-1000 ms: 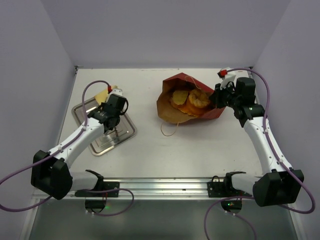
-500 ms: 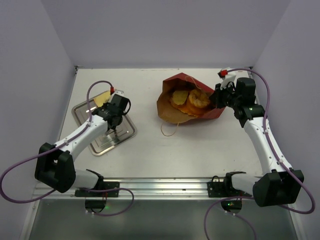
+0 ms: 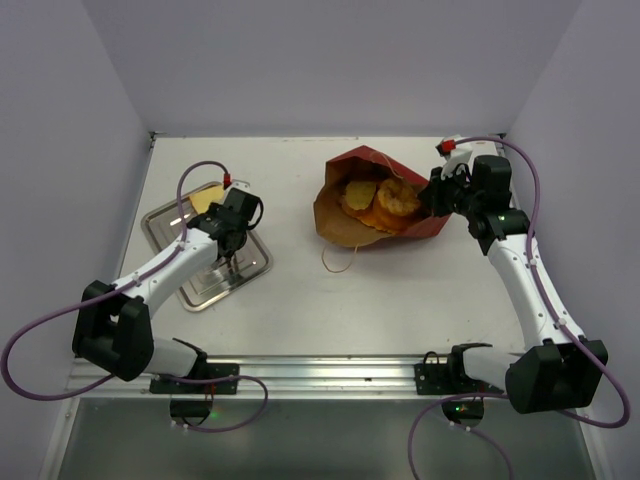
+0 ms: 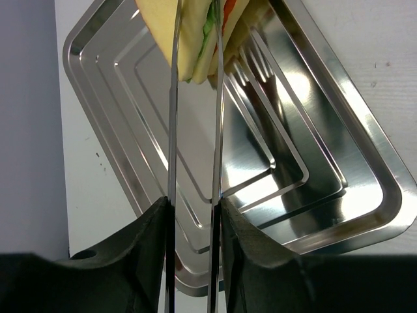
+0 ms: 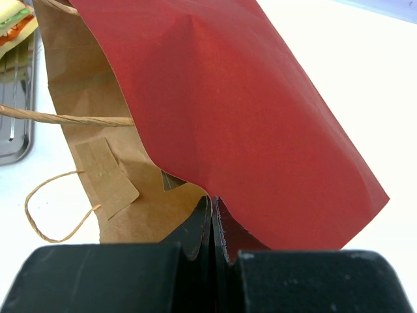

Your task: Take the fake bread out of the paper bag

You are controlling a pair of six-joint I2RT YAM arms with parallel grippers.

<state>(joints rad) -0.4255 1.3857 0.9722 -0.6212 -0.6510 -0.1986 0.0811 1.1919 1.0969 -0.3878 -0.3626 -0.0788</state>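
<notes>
The dark red paper bag [image 3: 366,160] lies open on its side with orange-brown bread pieces [image 3: 385,200] inside. My right gripper [image 3: 432,196] is shut on the bag's right edge; in the right wrist view the gripper [image 5: 213,203] pinches the red paper [image 5: 247,117]. My left gripper [image 3: 225,228] is opening around metal tongs [image 4: 172,130]. In the left wrist view the gripper [image 4: 193,208] holds the tong arms, and they stand apart at the pale-yellow sandwich wedge [image 4: 195,32] on the metal tray [image 4: 326,130]. From above, the wedge [image 3: 205,200] sits at the tray's far corner.
The square metal tray [image 3: 250,268] lies at the left. A tan cord handle [image 3: 338,260] loops onto the table in front of the bag. White walls close in the left, back and right. A rail runs along the near edge.
My left arm has swung its elbow right and lowered the tongs and sandwich wedge slightly, onto the tray's far corner. The right arm and bag have not moved.
</notes>
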